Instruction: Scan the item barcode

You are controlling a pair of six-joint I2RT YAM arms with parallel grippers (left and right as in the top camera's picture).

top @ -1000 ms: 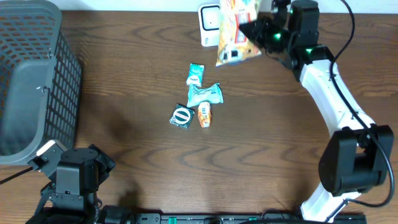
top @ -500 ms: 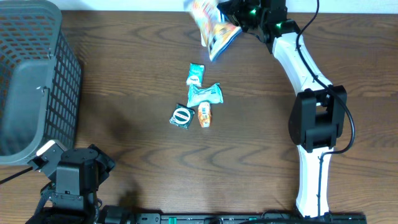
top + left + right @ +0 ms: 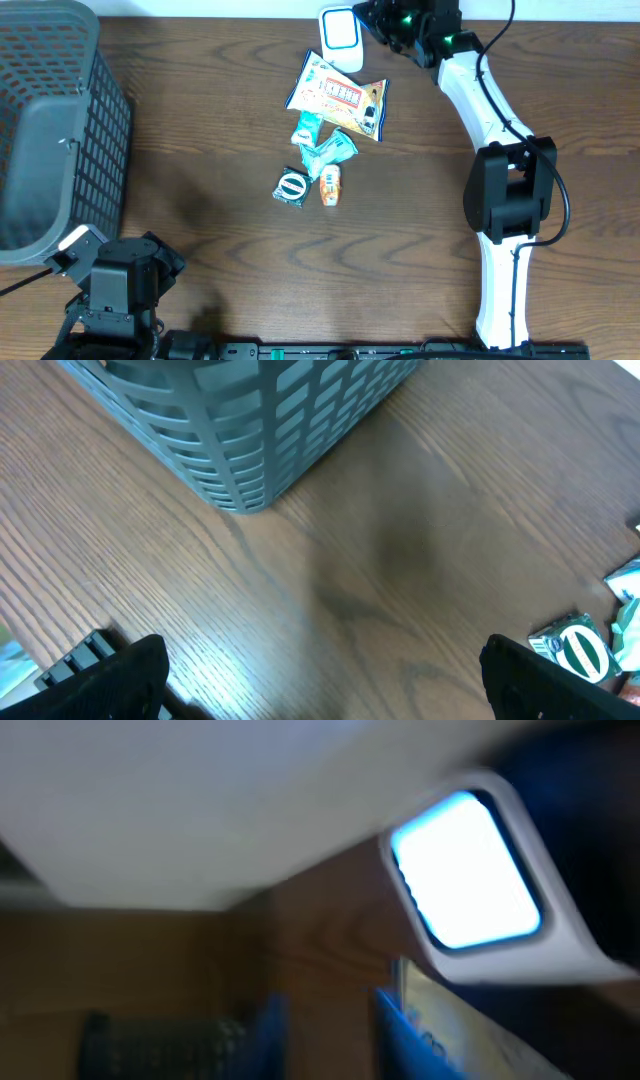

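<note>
The white, orange and blue plastic snack bag (image 3: 337, 95) lay flat on the brown wooden table (image 3: 220, 120). It sat just on the near side of the white rounded scanner (image 3: 342, 27), its near edge touching the small teal sachets (image 3: 325, 148). The right gripper (image 3: 375, 15) hovered at the far edge beside the scanner, holding nothing; its jaws stood slightly open. The left gripper (image 3: 320, 685) stood wide and empty at the near left, near the grey mesh basket (image 3: 50, 120).

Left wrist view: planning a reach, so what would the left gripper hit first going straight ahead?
Probably the bare table; the left gripper is open above it, and the basket lies beyond, depth unclear.
</note>
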